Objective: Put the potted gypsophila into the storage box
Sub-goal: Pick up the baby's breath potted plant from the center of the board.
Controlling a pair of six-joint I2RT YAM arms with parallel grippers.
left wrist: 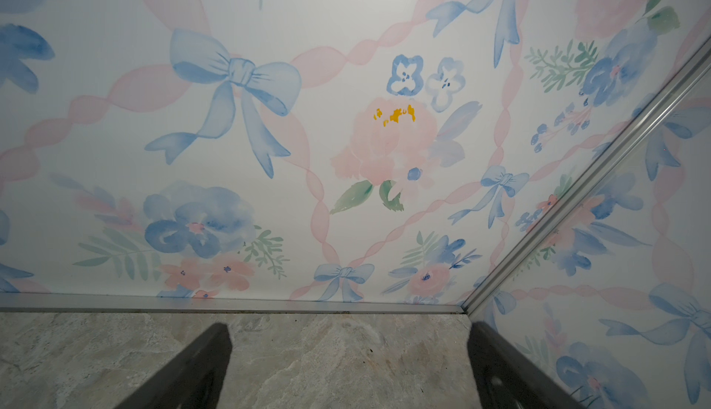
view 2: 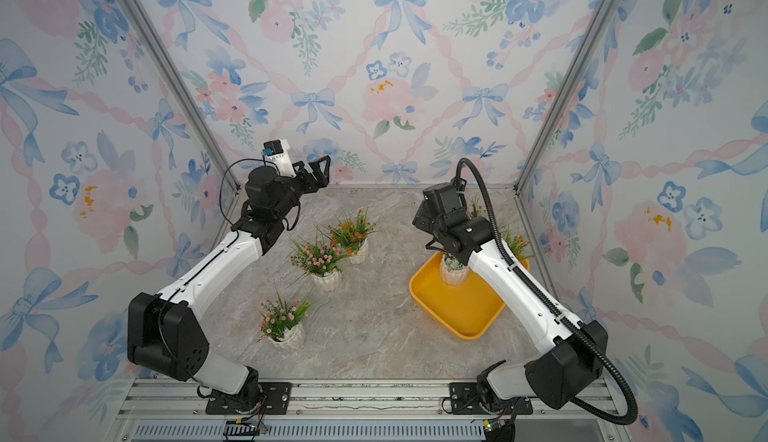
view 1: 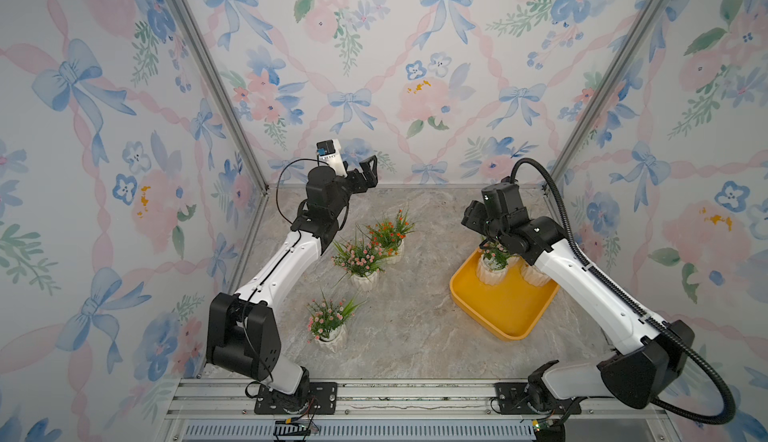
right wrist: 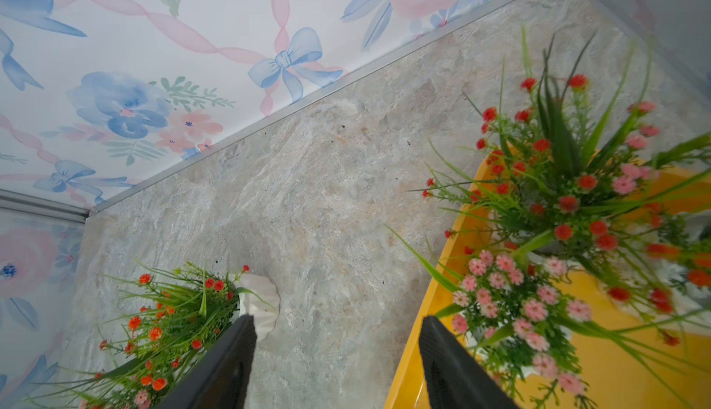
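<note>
- Three small artificial gypsophila plants in white ribbed pots stand upright on the marbled grey counter (view 1: 415,336), left of centre and outside the box. The orange-red-bloomed pot (view 1: 390,234) is farthest. The first pink-bloomed pot (view 1: 360,261) is just nearer, its leaves meeting the other's. The second pink-bloomed pot (view 1: 330,321) stands alone, nearer again.
- The shallow yellow-orange plastic storage box (view 1: 507,315) lies on the right of the counter. At its far end it holds a boxed pink plant (right wrist: 511,303) and a boxed orange-red plant (right wrist: 558,180). What looks like a third white pot (view 1: 536,275) shows under the right forearm.
- The right hand (right wrist: 338,322) hangs over the box's far left corner. Its fingers are apart with nothing between them, only bare counter showing through the gap. The orange-red-bloomed pot lies to its left across open counter, well apart.
- The left hand (left wrist: 346,330) is raised by the far wall, fingers wide and empty, pointing at the wallpaper. All three loose pots lie nearer and lower than it, close beside its forearm.
- By my judgement the left arm is the nearer one to all three pots. Each pot's long axis is vertical, so that hand would have to tip down and draw back toward the near side. It could then close around a ribbed pot below the foliage.
</note>
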